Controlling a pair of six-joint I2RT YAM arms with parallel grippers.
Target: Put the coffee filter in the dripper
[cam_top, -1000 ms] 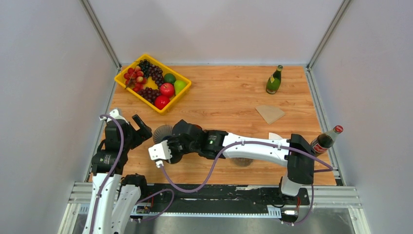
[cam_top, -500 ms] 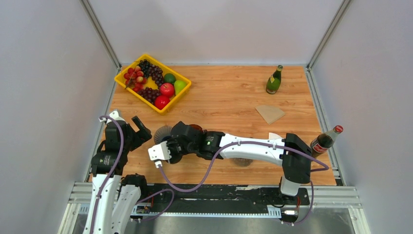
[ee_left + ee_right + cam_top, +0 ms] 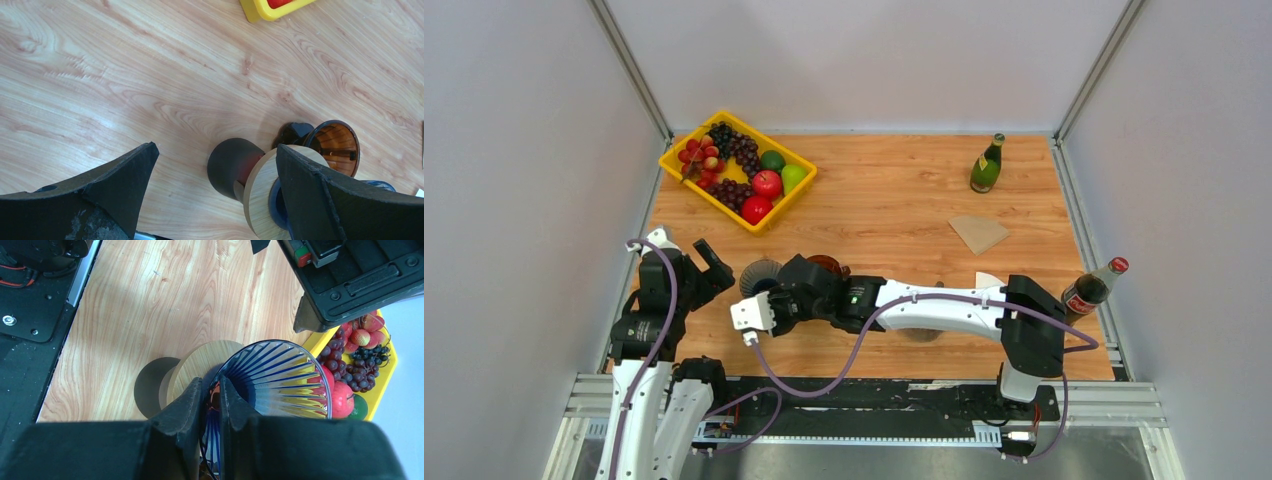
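Shifting slightly right, the right gripper (image 3: 211, 395) stays clamped on the dripper (image 3: 285, 375) rim, the left gripper (image 3: 217, 150) hangs open, and the coffee filter (image 3: 979, 232) lies untouched.

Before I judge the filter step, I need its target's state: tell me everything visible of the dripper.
The dripper is a clear ribbed cone, blue-tinted, with a round wooden collar at its narrow end. It stands upright, mouth toward the right wrist camera, with no filter inside. The right gripper pinches its rim, one finger inside, one outside. It sits on its stand, its dark round base on the table.
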